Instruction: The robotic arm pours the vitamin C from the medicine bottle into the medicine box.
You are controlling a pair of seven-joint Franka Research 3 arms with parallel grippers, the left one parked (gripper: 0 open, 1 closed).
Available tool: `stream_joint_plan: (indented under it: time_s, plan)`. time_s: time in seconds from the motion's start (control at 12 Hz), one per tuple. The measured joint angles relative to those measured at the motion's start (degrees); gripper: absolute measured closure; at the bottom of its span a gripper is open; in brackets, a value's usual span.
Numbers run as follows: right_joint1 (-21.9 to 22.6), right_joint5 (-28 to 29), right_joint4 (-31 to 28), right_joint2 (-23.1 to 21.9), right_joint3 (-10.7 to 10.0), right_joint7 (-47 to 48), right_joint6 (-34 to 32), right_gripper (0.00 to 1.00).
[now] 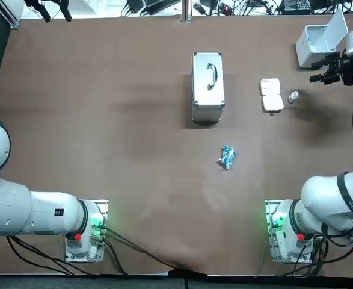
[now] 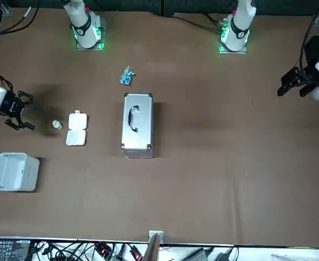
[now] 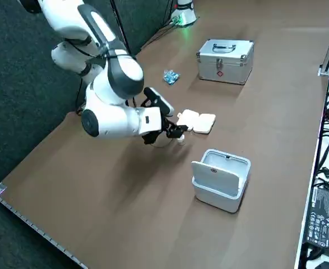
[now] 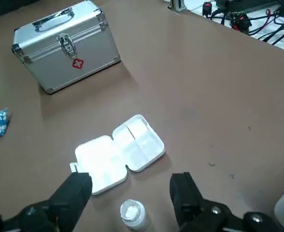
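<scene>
A small clear medicine bottle (image 4: 133, 214) with white contents stands upright on the brown table, also in the top view (image 1: 293, 96) and front view (image 2: 56, 125). Beside it lies the white medicine box (image 4: 119, 154), lid flipped open, compartments showing (image 1: 272, 95) (image 2: 76, 128) (image 3: 197, 121). My right gripper (image 4: 130, 194) is open, its black fingers (image 4: 74, 192) spread on either side of the bottle without touching it. From overhead the gripper (image 1: 322, 69) hangs just right of the bottle; in the side view (image 3: 177, 133) the bottle shows just below its fingers.
A silver first-aid case (image 1: 208, 87) with a handle and red cross stands mid-table. A blue-white packet (image 1: 227, 157) lies nearer the bases. A white open-lidded bin (image 1: 320, 41) sits at the far right corner. Cables run along the table's far edge.
</scene>
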Motion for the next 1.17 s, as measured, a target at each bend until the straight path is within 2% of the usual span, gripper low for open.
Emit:
stream_joint_plan:
  time_s: [0.33, 0.83, 1.17]
  plan:
    - [-1.48, 4.01, 0.03, 4.11, 0.00, -10.28, -0.47, 0.00]
    - [-3.93, 4.74, 0.06, 11.31, -0.01, -22.76, -3.14, 0.01]
    - [-5.93, 4.80, 0.11, 13.18, -0.01, -25.68, -3.35, 0.01]
